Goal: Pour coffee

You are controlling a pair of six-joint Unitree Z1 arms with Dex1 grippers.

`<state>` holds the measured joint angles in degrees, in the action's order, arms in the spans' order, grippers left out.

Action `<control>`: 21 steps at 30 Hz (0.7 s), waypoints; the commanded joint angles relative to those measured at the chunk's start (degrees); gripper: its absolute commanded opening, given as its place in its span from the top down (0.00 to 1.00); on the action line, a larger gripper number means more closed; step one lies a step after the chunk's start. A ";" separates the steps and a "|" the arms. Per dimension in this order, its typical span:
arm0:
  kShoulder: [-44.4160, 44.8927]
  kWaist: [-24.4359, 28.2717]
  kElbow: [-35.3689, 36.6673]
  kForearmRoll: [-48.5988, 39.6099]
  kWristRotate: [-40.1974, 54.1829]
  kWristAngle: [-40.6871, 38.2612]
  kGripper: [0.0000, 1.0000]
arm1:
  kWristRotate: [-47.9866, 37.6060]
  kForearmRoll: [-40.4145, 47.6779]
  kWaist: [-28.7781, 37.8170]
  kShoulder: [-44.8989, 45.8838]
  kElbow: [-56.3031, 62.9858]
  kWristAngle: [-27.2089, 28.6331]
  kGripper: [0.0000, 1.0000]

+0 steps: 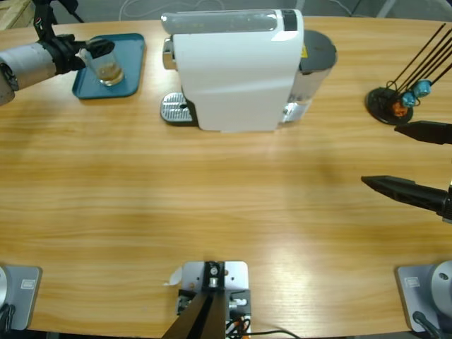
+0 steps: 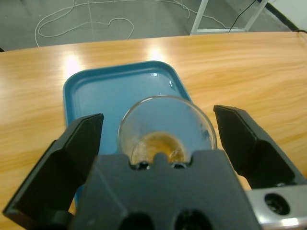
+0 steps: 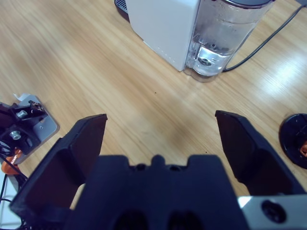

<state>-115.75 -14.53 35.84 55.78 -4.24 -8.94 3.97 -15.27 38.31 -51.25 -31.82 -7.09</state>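
The long wooden table [image 1: 212, 212] lies nearest the camera, its pale grain running left to right. At the far middle stands the large white box-shaped coffee machine [image 1: 236, 67], with a perforated metal drip plate [image 1: 175, 109] at its left foot and a clear plastic water tank [image 3: 220, 36] at its right end, a little water in the bottom. A black cable [image 3: 261, 40] runs from behind the tank across the wood.

At the far left corner sits a teal rectangular plastic tray [image 1: 131, 67] with raised edges. On it stands a small clear drinking glass [image 1: 107, 67], upright. The coffee [image 2: 160, 146], a shallow pale brown layer, sits in the bottom of this glass.

The left gripper [image 2: 158, 134] reaches in from the left edge; its black jaws are spread wide, one on either side of the glass, not pressing its wall.

The right gripper [image 1: 399, 159] comes in from the right edge, hanging over bare wood with its jaws wide apart and nothing between them.

At the far right stands a round black pod stand [image 1: 387, 104] with thin black rods, holding two small blue pods [image 1: 421, 88] and an orange pod [image 1: 400, 109].
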 commanded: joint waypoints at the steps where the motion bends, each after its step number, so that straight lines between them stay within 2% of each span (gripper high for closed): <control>1: 6.78 1.66 -7.26 0.00 -0.77 -0.59 0.01 | 0.76 -0.55 0.54 0.89 1.32 -0.91 0.00; 4: 13.04 2.62 -8.83 -1.50 -0.86 -0.41 0.03 | 0.77 -0.55 0.54 0.80 1.32 -0.88 0.00; 8: 22.99 1.80 -8.72 -9.83 -1.14 -0.52 0.07 | 0.77 -0.55 0.54 0.63 1.32 -0.75 0.00; 13: 37.23 -6.46 -9.69 -26.83 -1.20 -0.75 0.07 | 0.77 -0.55 0.54 0.89 1.32 -0.86 0.00; 18: 50.55 -17.71 -14.12 -38.20 -1.21 -6.50 0.10 | 0.77 -0.55 0.51 1.33 1.41 -1.68 0.00; 21: 55.70 -21.37 -16.05 -44.63 -1.21 -7.94 0.11 | 0.77 -0.46 0.52 0.87 1.41 -1.68 0.00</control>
<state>-73.00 -27.68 25.70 23.32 -4.65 -12.21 3.97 -15.27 38.37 -51.22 -31.82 -7.70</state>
